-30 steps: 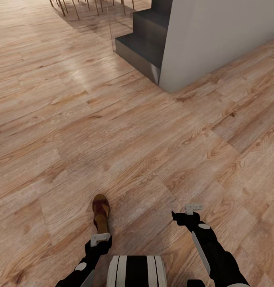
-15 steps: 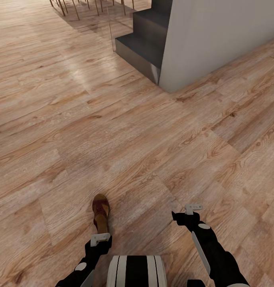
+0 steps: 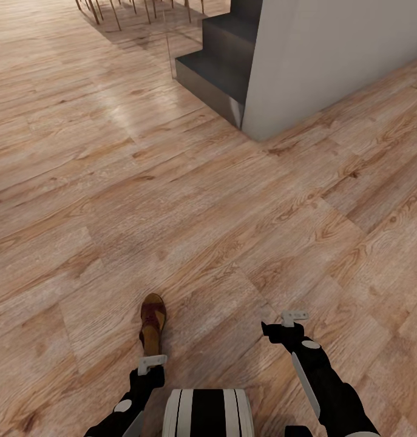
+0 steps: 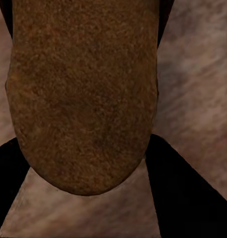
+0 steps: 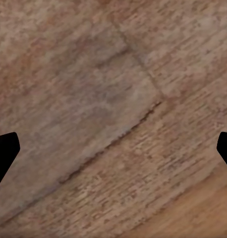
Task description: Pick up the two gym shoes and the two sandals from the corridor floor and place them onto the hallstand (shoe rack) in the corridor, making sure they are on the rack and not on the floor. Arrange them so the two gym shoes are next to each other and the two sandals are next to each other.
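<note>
- Sandal [image 3: 153, 325]: one dark brown sandal lies on the floor [image 3: 220, 243], just ahead of the robot's base, toe pointing away from the robot, heel toward it.
- Left claw [image 3: 152, 363]: sits at the sandal's heel end in the head view; its pale finger bar overlaps the heel from that angle.
- Left wrist view: rounded end of the sandal [image 4: 84, 99] lies between the two dark fingers [image 4: 190, 198], one on each side. Fingers are closed against the sandal, with no floor visible between either finger and the sandal's rounded end. Claw is closed, gripping the sandal. Whether the fingers touch the sandal's sides further up cannot be told.
- Right claw [image 3: 293, 317]: held over bare floor, well to the right of the sandal, arm bent in from the lower right of the head view.
- Right wrist view: wood planks [image 5: 113, 119], with dark fingertips [image 5: 4, 151] at the two far edges. Claw is released, wide apart, nothing between the fingers.
- Surroundings: pale wall corner [image 3: 329, 67] at upper right of the head view; dark grey steps [image 3: 217, 57] beside it on its left; thin wooden legs [image 3: 111, 11] at the top edge, too cropped to identify.
- Robot trunk [image 3: 208, 413], black and white, shows at the bottom centre between the arms.
</note>
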Controlling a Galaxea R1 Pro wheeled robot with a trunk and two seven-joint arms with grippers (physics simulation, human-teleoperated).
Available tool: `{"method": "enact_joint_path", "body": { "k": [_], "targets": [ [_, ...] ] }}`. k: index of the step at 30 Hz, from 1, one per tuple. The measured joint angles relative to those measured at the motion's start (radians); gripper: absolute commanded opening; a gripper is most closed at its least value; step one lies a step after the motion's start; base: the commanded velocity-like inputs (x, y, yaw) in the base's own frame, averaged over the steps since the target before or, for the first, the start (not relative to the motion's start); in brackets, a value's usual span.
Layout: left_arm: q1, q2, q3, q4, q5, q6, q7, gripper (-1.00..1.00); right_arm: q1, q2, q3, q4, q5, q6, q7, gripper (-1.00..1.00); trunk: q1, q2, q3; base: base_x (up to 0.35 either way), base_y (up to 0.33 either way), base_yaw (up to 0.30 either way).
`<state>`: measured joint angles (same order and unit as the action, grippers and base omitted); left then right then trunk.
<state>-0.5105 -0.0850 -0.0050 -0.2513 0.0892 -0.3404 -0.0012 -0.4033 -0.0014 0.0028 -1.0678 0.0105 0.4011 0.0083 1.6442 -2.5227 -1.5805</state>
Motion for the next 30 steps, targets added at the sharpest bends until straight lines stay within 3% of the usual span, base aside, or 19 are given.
{"method": "enact_joint_path", "body": {
  "k": [11,13,21,26,29,30],
  "targets": [
    [0.0,0.0,0.004,0.0,0.002,0.0,0.001,-1.0,0.0,-0.001,0.0,0.0,0.0,0.0,0.0,1.0,0.0,0.0,0.0,0.0,0.0,0.0],
    [0.0,0.0,0.002,-0.03,0.001,0.0,0.001,-1.0,0.0,-0.001,0.0,0.0,0.001,0.0,-0.001,1.0,0.0,0.0,0.0,0.0,0.0,0.0],
    [-0.001,0.001,0.003,-0.056,0.001,0.001,0.002,-1.0,0.0,0.001,0.001,0.0,0.0,0.0,-0.001,1.0,-0.004,0.002,0.031,0.0,0.0,0.0],
    [-0.002,0.002,0.005,-0.129,0.001,0.006,0.003,-1.0,0.003,0.001,0.001,0.002,0.0,0.0,0.0,1.0,-0.006,0.003,0.05,0.0,0.0,0.0],
    [-0.006,0.002,0.005,-0.189,0.0,0.066,0.003,-1.0,0.003,0.001,0.0,0.001,-0.001,0.0,0.0,1.0,-0.007,0.004,0.062,0.0,0.0,0.0],
    [-0.008,0.002,0.005,-0.247,-0.001,0.152,0.002,-1.0,0.003,0.0,0.0,0.0,0.0,0.0,-0.001,1.0,-0.008,0.004,0.066,0.0,0.0,0.0]
  ]
}}
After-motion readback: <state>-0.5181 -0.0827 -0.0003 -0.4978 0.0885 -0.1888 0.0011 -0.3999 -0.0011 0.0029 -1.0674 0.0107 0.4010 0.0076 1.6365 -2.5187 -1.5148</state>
